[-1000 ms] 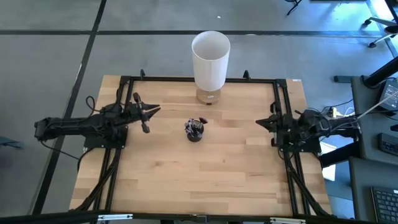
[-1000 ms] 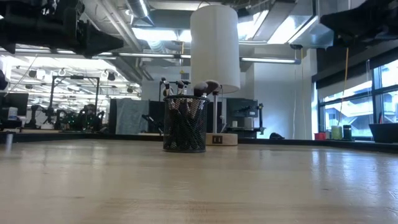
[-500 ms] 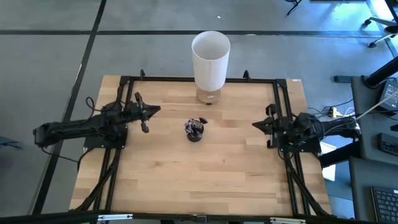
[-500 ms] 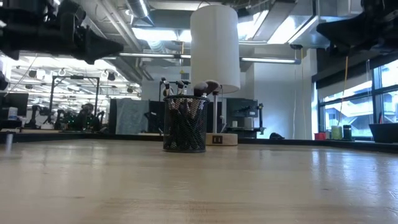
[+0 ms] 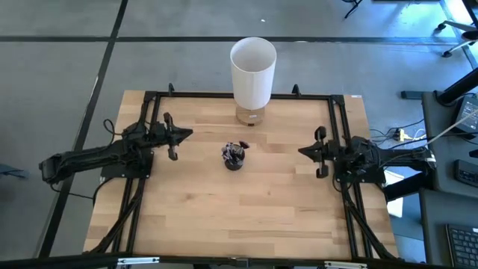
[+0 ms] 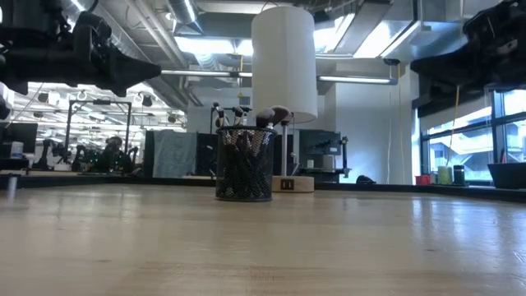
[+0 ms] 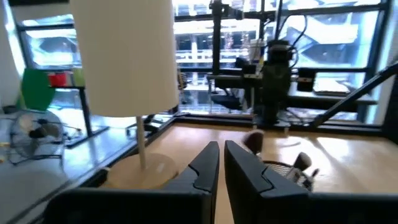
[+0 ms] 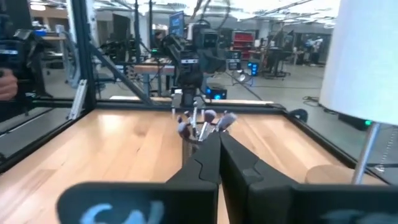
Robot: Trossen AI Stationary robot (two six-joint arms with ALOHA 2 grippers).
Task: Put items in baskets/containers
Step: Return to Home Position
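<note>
When going home, leave left fingers (image 7: 204, 169) and right fingers (image 8: 203, 163) pressed together as now, well clear of the mesh cup (image 6: 244, 177) and makeup brushes (image 6: 278, 113).

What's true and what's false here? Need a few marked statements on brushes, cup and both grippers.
1. The makeup brushes stand in the dark mesh cup. True.
2. The left gripper and the right gripper are both shut, apart from the cup. True.
3. The left gripper holds a brush. False: nothing is between its fingers.
4. The white cylinder stands upright on a wooden base. True.
5. The cup sits inside the white cylinder. False: it stands on the table, in front of the cylinder and apart from it.
6. The right gripper hangs right above the cup. False: it is off to the cup's right, near the table's right side.
</note>
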